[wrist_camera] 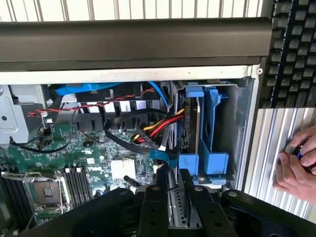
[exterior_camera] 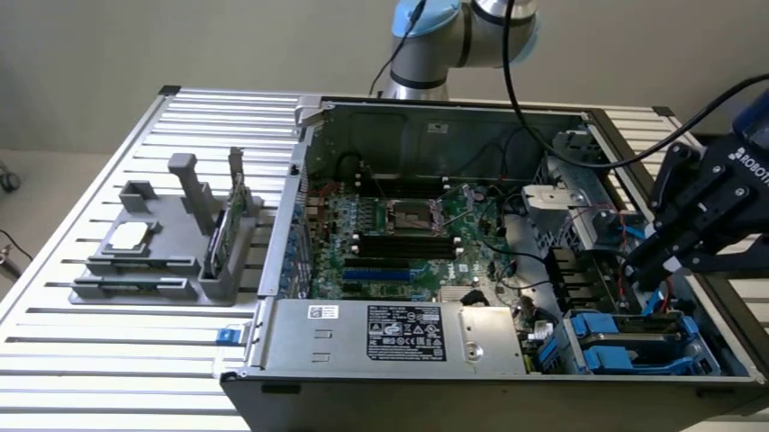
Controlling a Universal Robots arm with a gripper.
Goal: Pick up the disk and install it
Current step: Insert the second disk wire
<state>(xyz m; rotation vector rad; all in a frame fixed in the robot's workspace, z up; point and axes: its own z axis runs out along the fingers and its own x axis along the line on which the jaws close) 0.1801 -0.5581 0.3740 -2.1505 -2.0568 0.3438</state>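
My black gripper [exterior_camera: 650, 275] hangs over the right end of the open computer case [exterior_camera: 360, 135], just above the blue drive bay [exterior_camera: 631, 349]. In the wrist view its two fingers [wrist_camera: 157, 202] are shut on a flat silver-grey metal slab seen edge-on, which I take for the disk [wrist_camera: 177, 208]. The gripper [wrist_camera: 176, 180] points at the blue plastic bay [wrist_camera: 211, 133], where a dark drive edge [wrist_camera: 187, 118] stands in one slot. The held disk is not touching the bay.
Red, yellow and black cables [wrist_camera: 148, 131] and a blue flat cable [wrist_camera: 163, 155] run beside the bay. The green motherboard [exterior_camera: 402, 229] fills the case floor; the power supply [exterior_camera: 397, 333] lies in front. A grey parts tray [exterior_camera: 162, 252] stands at the exterior view's left. A person's hand [wrist_camera: 296, 168] rests on the slatted table.
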